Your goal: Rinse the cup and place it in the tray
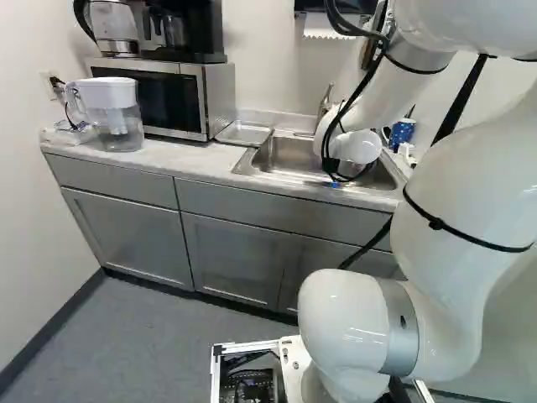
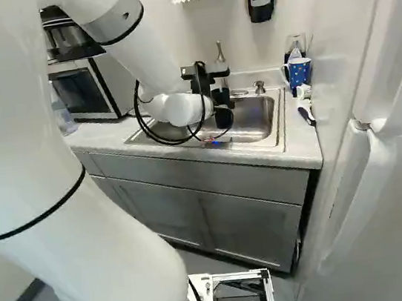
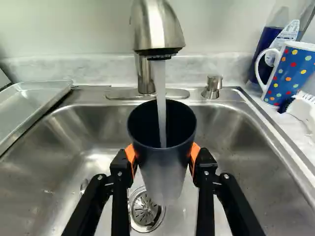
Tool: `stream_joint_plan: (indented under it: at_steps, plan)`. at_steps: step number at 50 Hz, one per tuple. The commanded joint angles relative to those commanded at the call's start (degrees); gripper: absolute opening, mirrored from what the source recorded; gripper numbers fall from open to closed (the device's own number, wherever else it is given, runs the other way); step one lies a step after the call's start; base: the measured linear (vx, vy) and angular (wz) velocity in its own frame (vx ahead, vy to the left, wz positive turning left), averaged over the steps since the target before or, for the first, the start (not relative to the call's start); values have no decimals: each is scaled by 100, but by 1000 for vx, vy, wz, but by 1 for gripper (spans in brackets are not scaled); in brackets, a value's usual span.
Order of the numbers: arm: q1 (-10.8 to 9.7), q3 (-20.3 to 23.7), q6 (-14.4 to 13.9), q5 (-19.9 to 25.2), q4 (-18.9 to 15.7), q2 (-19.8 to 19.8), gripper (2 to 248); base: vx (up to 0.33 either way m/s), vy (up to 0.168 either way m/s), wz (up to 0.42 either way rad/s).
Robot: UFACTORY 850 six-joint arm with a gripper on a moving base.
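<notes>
Your dark cup (image 3: 165, 172) is over the sink (image 3: 246, 142), with tap (image 3: 157, 29) water running into it.
Your claw (image 2: 220, 103) grips the cup between its orange pads (image 3: 195, 153). A metal tray (image 3: 34, 101) sits beside the sink; across from it, near a dotted mug (image 3: 291, 73), one label's (image 3: 287, 38) words are too small to read.

A water pitcher (image 1: 120, 122) stands beside a microwave (image 1: 161, 99), and a dotted mug (image 3: 291, 73) near a brush (image 3: 302, 110).

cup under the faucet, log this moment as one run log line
step: rinse | cup: mouth up, gripped by pincer over sink | faucet: running into cup | tray: beside faucet, cup not placed
</notes>
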Motion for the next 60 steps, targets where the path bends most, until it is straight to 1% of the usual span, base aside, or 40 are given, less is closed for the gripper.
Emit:
stream_joint_plan:
  at_steps: [60]
  plan:
    - [0,0,0,0,0,0,123,0,0,0]
